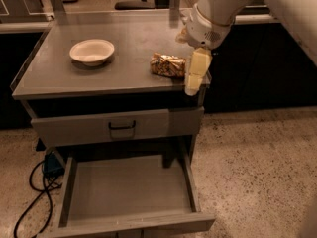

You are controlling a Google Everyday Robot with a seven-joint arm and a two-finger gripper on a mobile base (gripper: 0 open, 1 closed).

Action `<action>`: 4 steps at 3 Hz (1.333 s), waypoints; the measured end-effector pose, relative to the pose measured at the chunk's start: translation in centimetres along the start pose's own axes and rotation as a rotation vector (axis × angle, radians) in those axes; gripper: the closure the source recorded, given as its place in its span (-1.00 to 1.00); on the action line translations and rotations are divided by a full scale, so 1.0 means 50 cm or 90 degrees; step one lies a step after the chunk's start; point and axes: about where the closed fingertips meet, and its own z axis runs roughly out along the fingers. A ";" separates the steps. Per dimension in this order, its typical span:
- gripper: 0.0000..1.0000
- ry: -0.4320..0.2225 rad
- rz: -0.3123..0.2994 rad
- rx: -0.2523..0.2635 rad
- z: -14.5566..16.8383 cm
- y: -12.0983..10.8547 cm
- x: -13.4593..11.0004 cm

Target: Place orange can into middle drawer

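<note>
Nothing placed yet: the orange can (167,65) lies on the cabinet top (126,78), the middle drawer (124,188) stands open, and the gripper (194,78) is just beside the can, grip cannot be told

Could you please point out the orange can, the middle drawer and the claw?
orange can (167,65): camera view, middle of its foil side.
middle drawer (126,187): camera view, bare floor, drawer open.
claw (193,86): camera view, its tip, just right of the can.
</note>
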 end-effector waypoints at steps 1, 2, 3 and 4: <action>-1.00 -0.010 -0.025 -0.025 0.065 -0.094 -0.047; -1.00 -0.023 -0.026 0.000 0.054 -0.124 -0.060; -1.00 -0.024 -0.025 0.000 0.056 -0.125 -0.061; -1.00 -0.053 -0.018 0.004 0.056 -0.127 -0.041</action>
